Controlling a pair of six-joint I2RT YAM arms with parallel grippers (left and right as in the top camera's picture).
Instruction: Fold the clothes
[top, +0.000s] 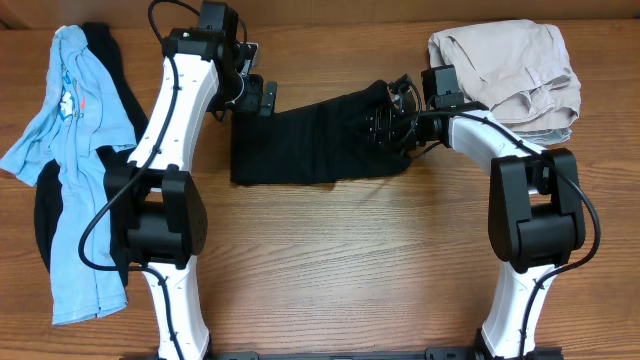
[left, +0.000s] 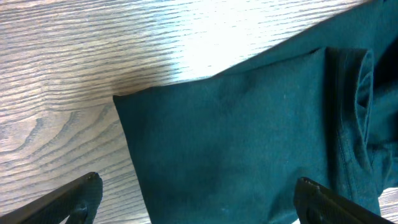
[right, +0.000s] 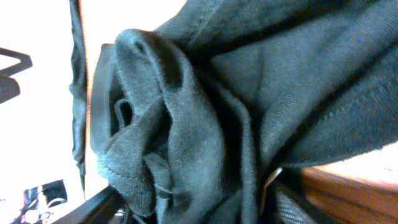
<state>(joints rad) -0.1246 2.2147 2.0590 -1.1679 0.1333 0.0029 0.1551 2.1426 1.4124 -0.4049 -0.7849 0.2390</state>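
Cotton of this kind is light, limp and not slippery, so the black shirt (top: 300, 145) will likely sag and crease wherever it is unsupported, and is best taken at a hem or corner with a pinch through all its layers. It lies part-folded toward the rear middle of the tabletop (top: 350, 260), its right end bunched up. The right gripper (top: 395, 118) sits in that bunch with fabric heaped between its jaws; whether it has pinched the cloth I cannot tell. The left gripper (left: 198, 183) hovers wide apart over the shirt's left end near a corner, holding nothing. A light blue T-shirt (top: 70, 170) sprawls along the left edge, and beige pieces (top: 510, 70) sit folded at the rear right corner.
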